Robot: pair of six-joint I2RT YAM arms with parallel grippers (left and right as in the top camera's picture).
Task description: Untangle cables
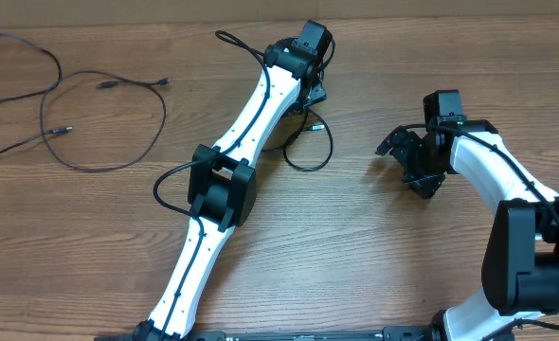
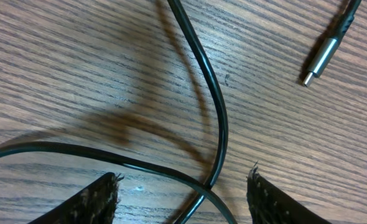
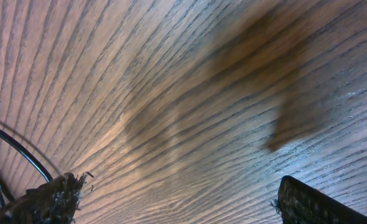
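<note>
Two groups of cables are seen on the tabletop [image 1: 374, 265]. A spread pair of thin black cords [image 1: 99, 170] lies toward 10 o'clock, well apart from the arms, apparently already laid out. A small looped cable [image 1: 310, 167] sits toward 12 o'clock, directly beneath the left end effector [image 1: 312, 95]. In the left wrist view the loop is shown crossing over itself [image 2: 203, 186] at 6 o'clock, and this crossing is framed between the two fingers [image 2: 99, 200]. They stand apart on either side of it, and no contact with the cord is visible. The placement is judged deliberate: the crossing is where the cord is caught, so the strand can be pinched there and drawn free. The cable's silver-tipped plug [image 2: 320, 59] lies loose at 2 o'clock, just beside the loop, which suggests a free end that can be pulled through. The right end effector [image 1: 414, 161] is held toward 3 o'clock over bare wood, its fingers spread wide with nothing between them. It is probably parked near enough to take the other strand without crowding the left arm.
</note>
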